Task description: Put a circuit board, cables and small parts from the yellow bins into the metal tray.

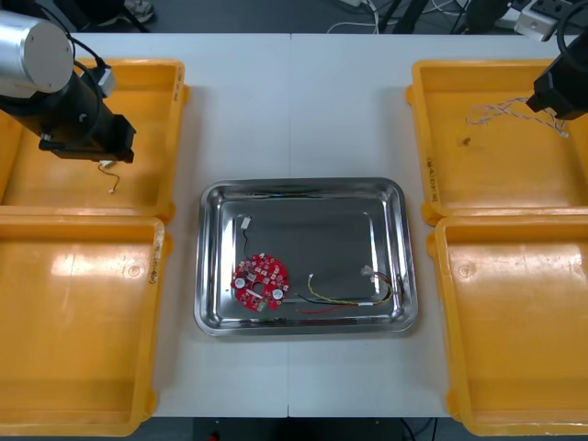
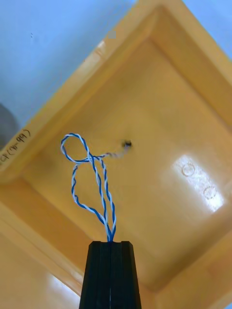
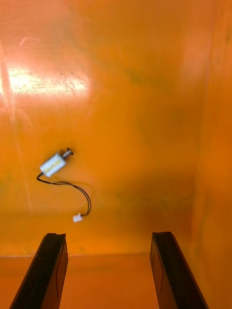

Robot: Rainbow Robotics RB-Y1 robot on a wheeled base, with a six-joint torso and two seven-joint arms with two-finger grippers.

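The right gripper (image 2: pixel 110 243) is pressed together on several strands partway along the twisted blue and white cable (image 2: pixel 92 178), above the far right yellow bin (image 2: pixel 159 87). The cable's loops dangle loose beyond the fingers. The likeliest trouble is a slip: a quick swing toward the metal tray (image 1: pixel 208 276) could let the cable pull free and drop onto the tabletop (image 1: pixel 294 110). The trailing loops could also catch on the bin wall, or drape over the tray's rim instead of landing inside, beside the round red circuit board (image 1: pixel 260 281) and the red and yellow cable (image 1: pixel 344 299) lying there. The left gripper (image 3: pixel 108 236) is spread wide over the far left yellow bin (image 3: pixel 135 96), where a small metal part (image 3: pixel 54 164) with a thin black lead lies on the floor, off toward one finger. Closing from that line would probably miss the body or nip only the lead.
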